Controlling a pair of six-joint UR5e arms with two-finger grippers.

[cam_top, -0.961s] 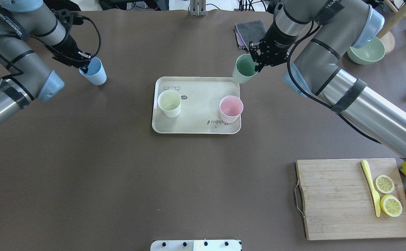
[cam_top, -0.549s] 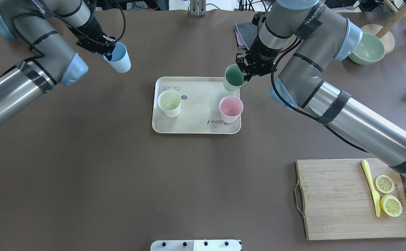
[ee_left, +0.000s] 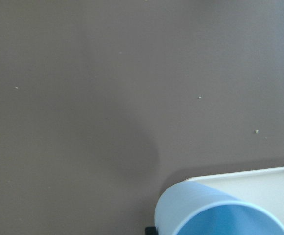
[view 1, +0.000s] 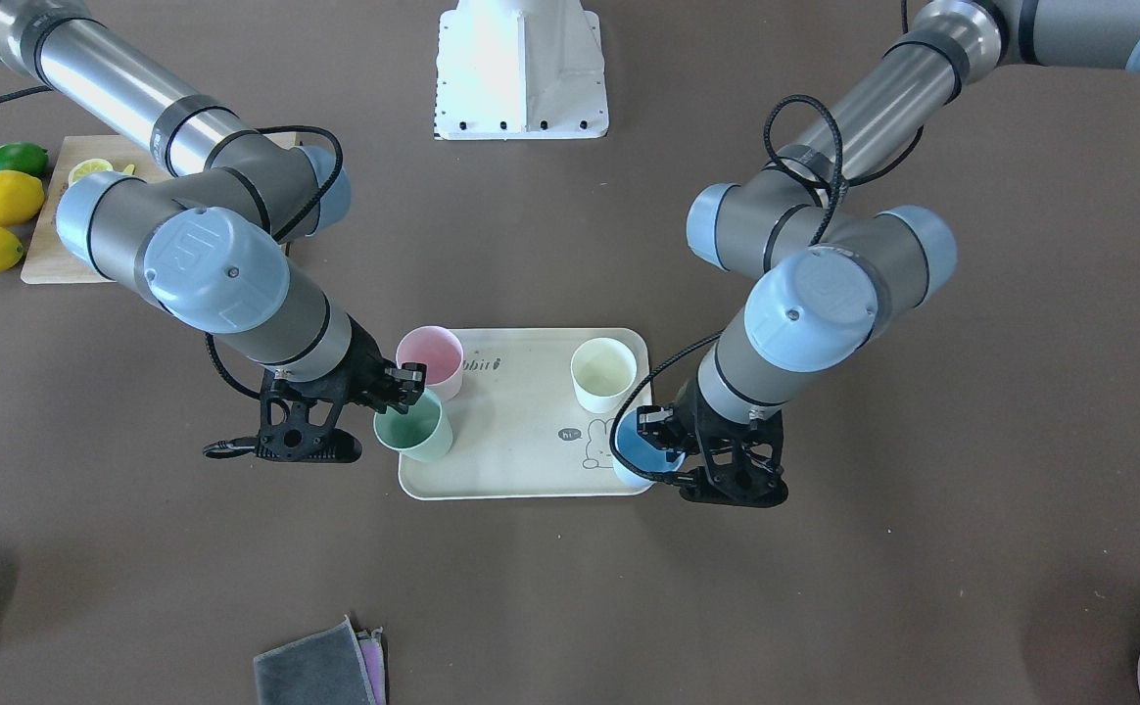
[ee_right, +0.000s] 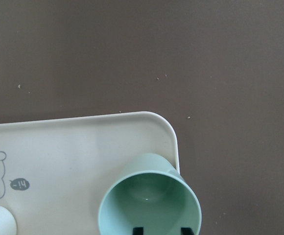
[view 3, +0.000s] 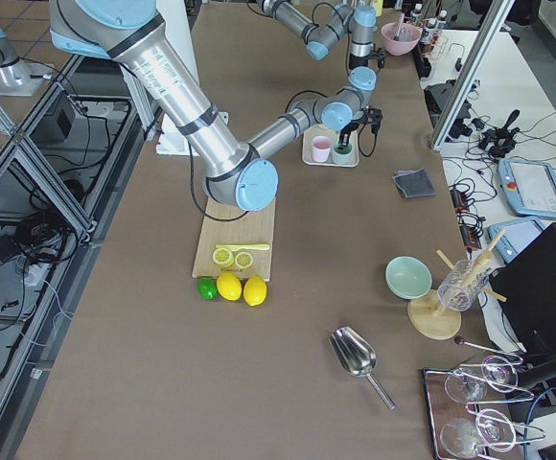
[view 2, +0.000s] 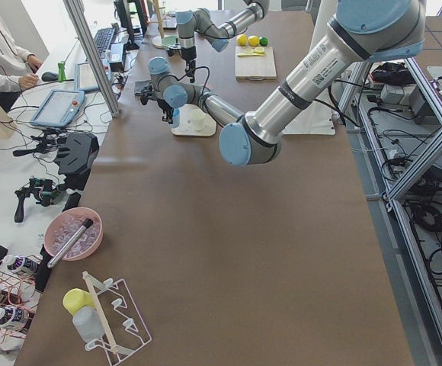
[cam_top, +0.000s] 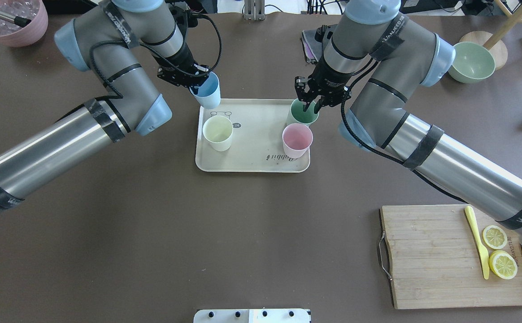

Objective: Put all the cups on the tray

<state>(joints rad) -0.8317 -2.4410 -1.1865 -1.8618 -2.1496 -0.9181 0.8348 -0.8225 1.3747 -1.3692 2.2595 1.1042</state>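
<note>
The cream tray [cam_top: 256, 152] lies mid-table, also in the front view [view 1: 521, 441]. The cream white cup [cam_top: 218, 133] and the pink cup [cam_top: 297, 140] stand upright on it. My right gripper [cam_top: 313, 102] is opening at the rim of the sage green cup [cam_top: 303, 114], which is at the tray's far right corner [ee_right: 149, 203]. The cup stands on the tray. My left gripper [cam_top: 197, 80] is shut on the rim of the light blue cup [cam_top: 207, 93], tilted and held above the tray's far left corner [ee_left: 220, 210].
A wooden cutting board [cam_top: 431, 260] with lemon slices and a yellow knife lies at the near right. A pale green dish [cam_top: 471, 63] is at the far right, a mauve pot [cam_top: 12, 22] at the far left, and a grey cloth [cam_top: 317, 40] behind the tray.
My left gripper has carried the blue cup right to the tray's far left corner. My right gripper has carried the green cup left and lower, onto the tray's far right corner.
</note>
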